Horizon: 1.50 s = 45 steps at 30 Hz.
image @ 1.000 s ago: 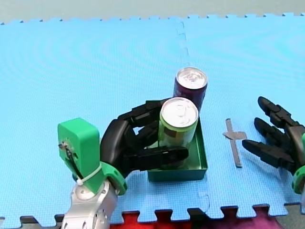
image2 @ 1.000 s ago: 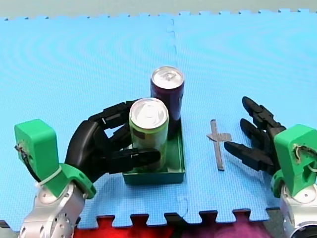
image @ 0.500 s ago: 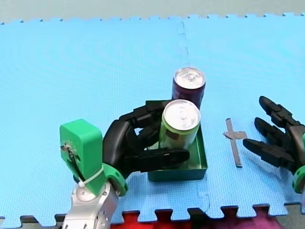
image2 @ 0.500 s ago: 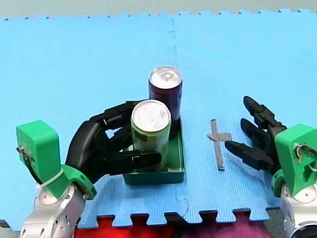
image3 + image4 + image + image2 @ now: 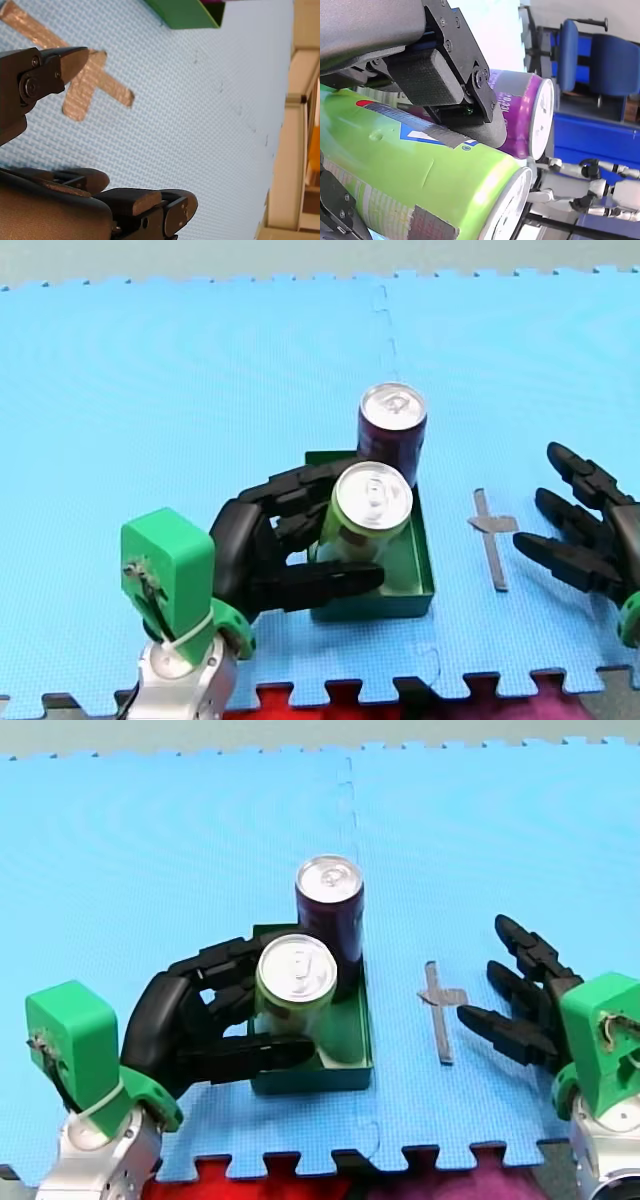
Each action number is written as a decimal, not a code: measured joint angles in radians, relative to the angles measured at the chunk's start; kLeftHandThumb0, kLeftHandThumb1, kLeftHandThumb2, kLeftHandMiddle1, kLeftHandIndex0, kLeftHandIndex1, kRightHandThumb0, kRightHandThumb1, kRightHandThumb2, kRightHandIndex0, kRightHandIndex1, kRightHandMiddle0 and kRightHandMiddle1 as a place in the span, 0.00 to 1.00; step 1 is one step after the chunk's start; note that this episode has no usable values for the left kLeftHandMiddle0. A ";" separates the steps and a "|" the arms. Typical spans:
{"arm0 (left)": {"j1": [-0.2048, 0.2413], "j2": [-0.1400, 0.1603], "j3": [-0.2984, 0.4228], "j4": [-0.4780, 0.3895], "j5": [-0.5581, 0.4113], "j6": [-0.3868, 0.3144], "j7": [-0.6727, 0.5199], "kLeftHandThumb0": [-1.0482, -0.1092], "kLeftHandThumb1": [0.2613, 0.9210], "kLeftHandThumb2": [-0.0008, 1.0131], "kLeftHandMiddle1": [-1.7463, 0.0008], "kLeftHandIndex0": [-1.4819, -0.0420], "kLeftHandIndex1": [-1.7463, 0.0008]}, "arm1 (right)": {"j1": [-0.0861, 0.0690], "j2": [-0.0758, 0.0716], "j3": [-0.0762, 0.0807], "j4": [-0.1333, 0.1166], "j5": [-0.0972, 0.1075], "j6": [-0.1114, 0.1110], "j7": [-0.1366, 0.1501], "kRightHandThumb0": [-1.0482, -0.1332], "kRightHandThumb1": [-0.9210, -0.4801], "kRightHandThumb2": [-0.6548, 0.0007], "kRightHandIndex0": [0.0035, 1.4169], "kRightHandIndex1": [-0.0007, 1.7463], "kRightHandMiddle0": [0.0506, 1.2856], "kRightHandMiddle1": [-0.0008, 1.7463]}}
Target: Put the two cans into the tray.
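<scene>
Currently, L to R across blue foam mat [image 5: 150,390]:

1. Left hand [image 5: 270,555]: by mat's near edge, just left of tray. Fingers wrapped round green can, thumb across its front.
2. Green can [image 5: 365,515]: in left hand's grip, tilted, not upright. Sits over near half of tray. Base hidden by fingers, so can't tell if it touches tray floor.
3. Tray [image 5: 390,606]: green, shallow, close to mat's near edge, approx. mid-width.
4. Purple can [image 5: 392,430]: upright, appears to stand inside tray at its far edge, just behind green can. No hand on it.
5. Tape cross [image 5: 492,540]: grey, flat on mat, btw tray and right hand.
6. Right hand [image 5: 580,540]: by mat's right edge, empty and unclenched, well apart from tray.

Status (est.): 1 of 2 cans looks placed (purple). Green can is at the set-down stage. Left to do: stand it upright in tray, let go, pull hand clear w/o knocking purple can.
</scene>
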 measured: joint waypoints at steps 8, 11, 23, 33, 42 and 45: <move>0.002 0.001 -0.001 0.002 -0.003 -0.037 -0.014 0.70 0.72 0.00 1.00 0.13 1.00 | 0.002 0.000 -0.001 -0.004 0.005 0.002 0.002 0.09 0.27 1.00 0.27 0.00 0.21 0.00; 0.002 0.002 -0.002 0.005 -0.002 -0.048 -0.014 0.70 0.71 0.00 1.00 0.13 1.00 | 0.003 -0.001 -0.001 -0.005 0.005 0.003 0.002 0.09 0.27 1.00 0.27 0.00 0.21 0.00; 0.016 0.007 -0.007 -0.001 0.010 -0.055 0.008 0.68 0.71 0.00 1.00 0.13 1.00 | 0.003 -0.003 -0.004 -0.010 0.011 0.010 0.007 0.09 0.28 1.00 0.27 0.00 0.22 0.00; 0.018 0.006 0.004 0.013 0.011 -0.054 0.042 0.69 0.71 0.00 1.00 0.12 1.00 | 0.008 -0.001 -0.004 -0.020 0.011 0.013 0.005 0.08 0.28 1.00 0.26 0.00 0.22 0.00; 0.005 0.005 0.018 0.097 0.031 -0.126 0.080 0.69 0.71 0.00 1.00 0.13 1.00 | 0.011 -0.001 -0.004 -0.028 0.014 0.022 0.005 0.08 0.29 1.00 0.26 0.00 0.22 0.00; -0.012 0.006 0.024 0.145 0.038 -0.169 0.093 0.69 0.71 0.00 1.00 0.13 1.00 | 0.013 -0.001 -0.003 -0.029 0.014 0.025 0.003 0.08 0.29 1.00 0.26 0.00 0.22 0.00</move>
